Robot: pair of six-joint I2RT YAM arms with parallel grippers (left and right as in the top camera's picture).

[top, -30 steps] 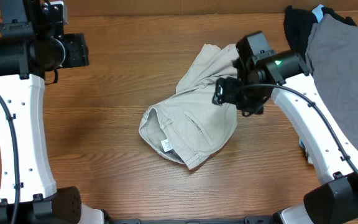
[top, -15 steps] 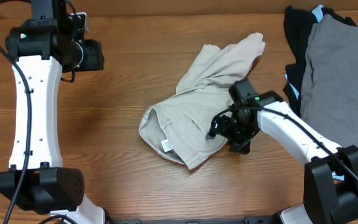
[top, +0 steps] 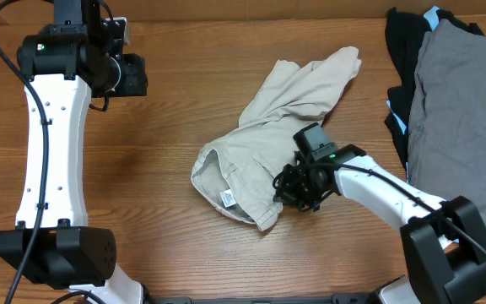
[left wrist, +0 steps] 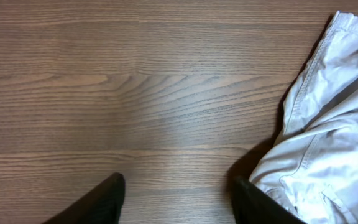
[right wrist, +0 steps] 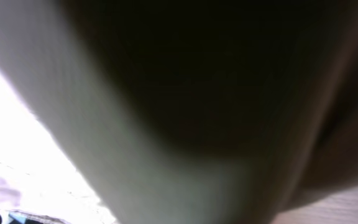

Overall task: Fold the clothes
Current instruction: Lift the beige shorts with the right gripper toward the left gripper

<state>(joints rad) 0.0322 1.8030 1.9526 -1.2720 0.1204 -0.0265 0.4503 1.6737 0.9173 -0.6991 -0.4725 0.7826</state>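
Note:
The clothes point(top: 268, 135), light beige shorts, lie crumpled mid-table, one leg reaching up and right, the waistband and white label point(top: 224, 198) at the lower left. My right gripper point(top: 294, 189) presses low into the shorts' lower right edge and is shut on the cloth. Blurred fabric point(right wrist: 166, 155) fills the right wrist view and hides the fingers. My left gripper point(top: 137, 74) hangs at the far left, well away from the shorts. In the left wrist view it point(left wrist: 178, 183) is open over bare wood, with the shorts point(left wrist: 328, 124) at the right.
A grey garment point(top: 462, 110) lies on a black garment point(top: 403, 42) at the table's right edge, close behind my right arm. Bare wood table point(top: 142, 169) stretches left of the shorts.
My right gripper came down and left from the shorts' upper leg to their lower right edge and shut on the cloth. The left gripper drifted a little right.

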